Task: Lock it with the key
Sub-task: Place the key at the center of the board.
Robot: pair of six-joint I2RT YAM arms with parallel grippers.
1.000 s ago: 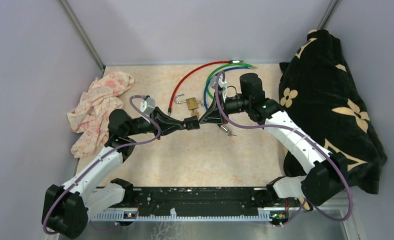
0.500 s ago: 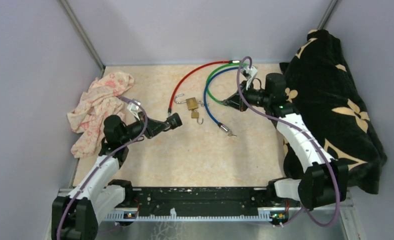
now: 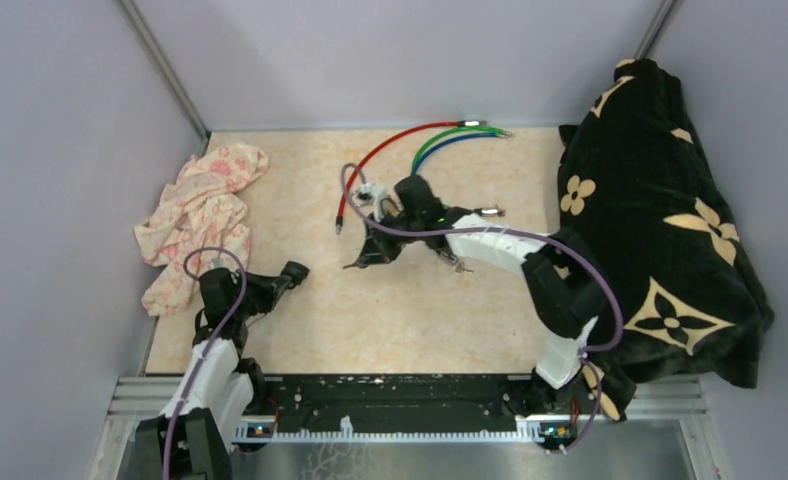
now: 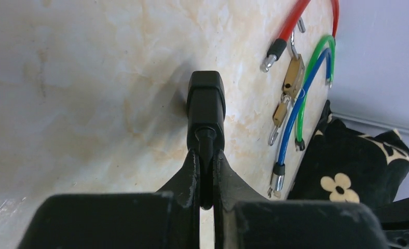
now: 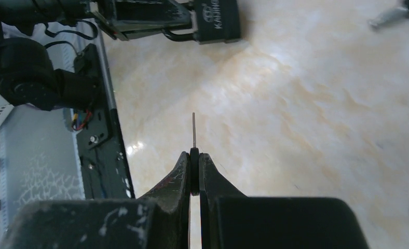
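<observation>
Black padlock (image 4: 206, 101) sits clamped in the left claw (image 4: 206, 155), low over the near-left of the surface (image 3: 420, 310); the right claw (image 5: 194, 158) pinches the thin key (image 5: 193, 129), well apart, over mid-surface.

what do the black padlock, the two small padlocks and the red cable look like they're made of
Black padlock: dull black body with lettering on it, probably coated metal or plastic; hard to tell.
Small padlocks: yellow-gold bodies with silvery hooks, likely brass and steel.
Red cable: glossy red sleeve, probably plastic, with a silvery metal tip.
</observation>
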